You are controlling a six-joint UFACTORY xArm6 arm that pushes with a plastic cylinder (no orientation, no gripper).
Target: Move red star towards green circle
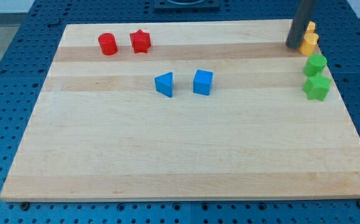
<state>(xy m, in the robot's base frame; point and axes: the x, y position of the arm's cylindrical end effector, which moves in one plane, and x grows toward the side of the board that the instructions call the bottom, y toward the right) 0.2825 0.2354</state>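
No readable text, label, brand, number or sign shows anywhere.

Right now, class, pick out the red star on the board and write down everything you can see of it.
The red star is a small, chunky block of plain red, looking like plastic, with short blunt points. It lies flat on the wooden board near the view's top left, just right of the red cylinder, with a narrow gap between them. Nothing touches it. My tip is far off at the view's top right.

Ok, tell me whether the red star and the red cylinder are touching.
Apart. The camera view shows a strip of bare board between the red star and the red cylinder at the view's upper left.
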